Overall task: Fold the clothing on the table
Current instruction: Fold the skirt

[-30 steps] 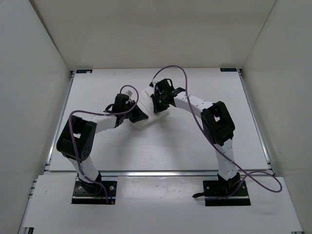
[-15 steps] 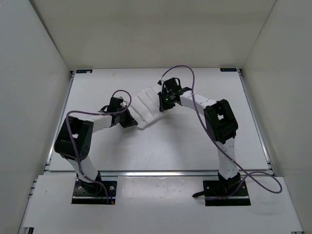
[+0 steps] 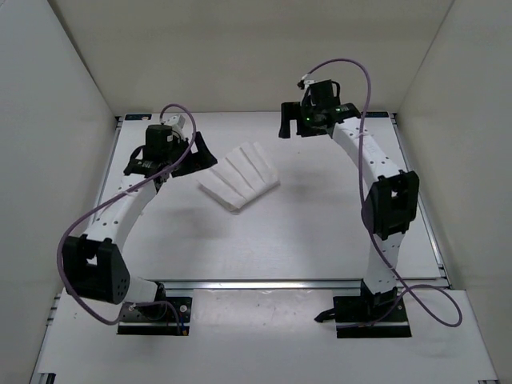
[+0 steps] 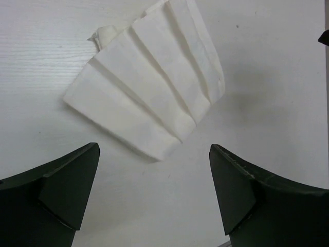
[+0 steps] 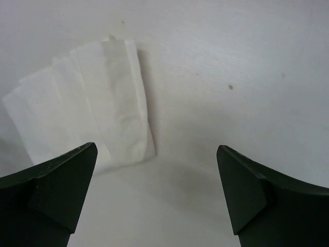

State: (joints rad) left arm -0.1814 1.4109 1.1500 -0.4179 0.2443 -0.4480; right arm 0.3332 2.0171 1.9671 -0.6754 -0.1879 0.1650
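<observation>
Table [image 3: 336,240]: white surface carrying the cloth.
Clothing [image 3: 240,177]: lay pleated mid-table (seemingly folded), touched by neither arm.
Left gripper [image 3: 201,152]: jaws wide, empty, just beside it.
Right gripper [image 3: 288,126]: jaws wide, empty, held off, probably sparing the fold.

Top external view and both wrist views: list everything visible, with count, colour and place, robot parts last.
Thin creased fabric clothing: one, white, folded, lying flat far-centre on the table, between the grippers, touched by neither.
Large flat matte table: one, white, thin metal frame at its edges.
Enclosure walls: three, white, at the left, right and far sides.
Cables: two, purple, one looping along each arm.
Base plates: two, black, near edge.
Arms: two, white and black.
Left gripper: one, black, open, empty, left of the clothing.
Right gripper: one, black, open, empty, far-right of the clothing.
</observation>
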